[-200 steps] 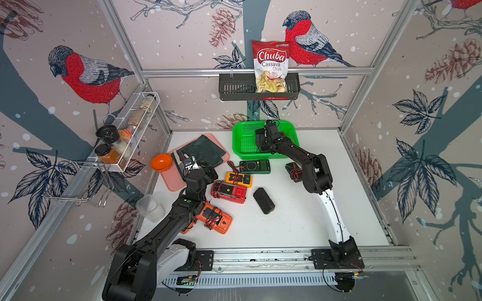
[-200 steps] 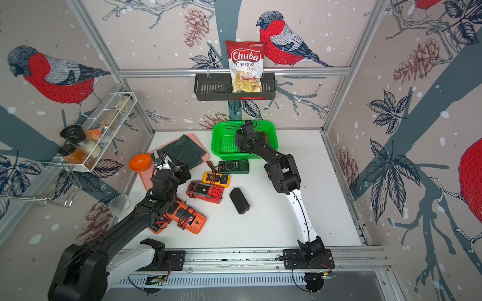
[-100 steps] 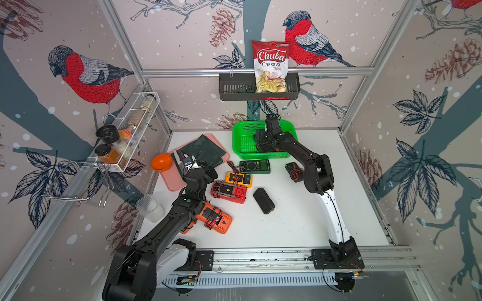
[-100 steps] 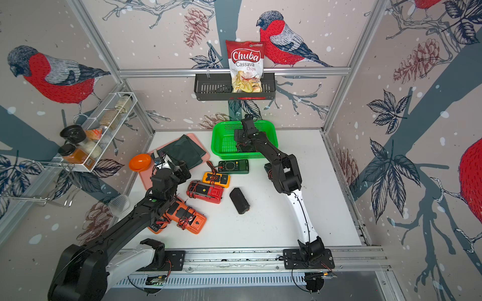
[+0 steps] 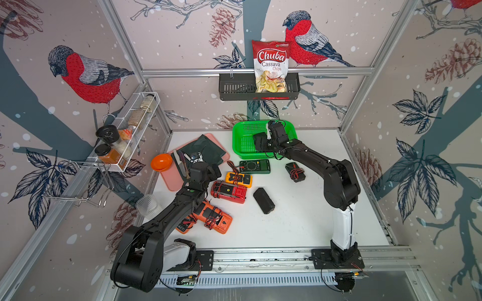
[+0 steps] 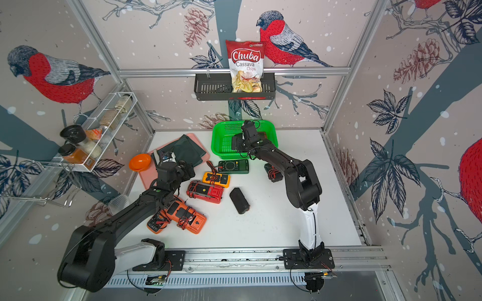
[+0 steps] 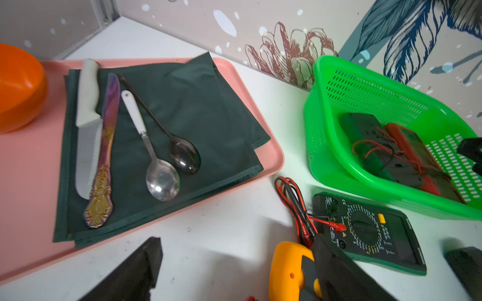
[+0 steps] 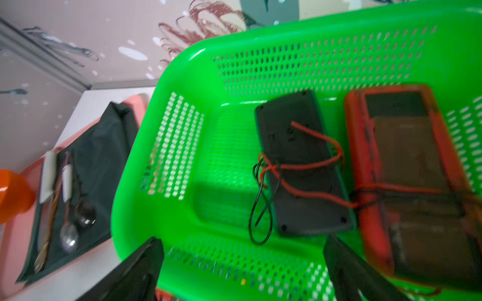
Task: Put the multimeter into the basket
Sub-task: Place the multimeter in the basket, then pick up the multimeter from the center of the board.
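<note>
Multimeter in yellow point(image 5: 238, 179) lies crosswise on the table point(image 5: 300, 221) in a top view, just beside the left gripper point(image 5: 215, 170), short of the basket point(image 5: 238, 142). Left wrist: jaws apart above it. Right wrist: right gripper point(image 8: 242, 239) spread over the basket.

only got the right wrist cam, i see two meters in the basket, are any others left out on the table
Observer: Yes. A green multimeter lies on the table right in front of the basket, outside it.
Operator: ok and where's the left gripper
Observer: The left gripper is open and empty, next to a yellow multimeter on the table.
</note>
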{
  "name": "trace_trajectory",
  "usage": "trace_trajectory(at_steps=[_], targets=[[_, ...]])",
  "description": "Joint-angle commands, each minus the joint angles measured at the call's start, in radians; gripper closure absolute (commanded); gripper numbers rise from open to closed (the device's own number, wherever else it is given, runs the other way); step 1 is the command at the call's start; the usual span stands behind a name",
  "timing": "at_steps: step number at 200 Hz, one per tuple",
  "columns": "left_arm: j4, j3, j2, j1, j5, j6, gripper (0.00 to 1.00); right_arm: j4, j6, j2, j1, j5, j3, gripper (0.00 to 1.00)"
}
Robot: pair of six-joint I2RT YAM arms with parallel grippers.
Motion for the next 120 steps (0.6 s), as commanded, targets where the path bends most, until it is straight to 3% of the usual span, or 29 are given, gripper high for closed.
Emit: trace_trajectory(at_steps=[1, 27, 57, 94, 120], targets=[[-0.015, 0.031, 0.046, 0.009, 0.111, 0.028, 0.09, 0.172, 0.053, -0.112, 0.033, -0.075, -0.151, 0.00], [-0.042, 0.077, 0.117, 0.011, 0.172, 0.043, 0.18, 0.190, -0.042, -0.204, 0.098, -0.038, -0.264, 0.00], [-0.046, 0.119, 0.200, 0.018, 0.256, 0.043, 0.26, 0.121, -0.161, -0.207, 0.160, 0.031, -0.275, 0.03], [-0.029, 0.156, 0.312, 0.025, 0.346, 0.031, 0.35, 0.076, -0.163, -0.162, 0.178, 0.079, -0.269, 0.10], [-0.023, 0.188, 0.381, 0.023, 0.405, 0.032, 0.38, 0.051, -0.136, -0.142, 0.179, 0.116, -0.268, 0.10]])
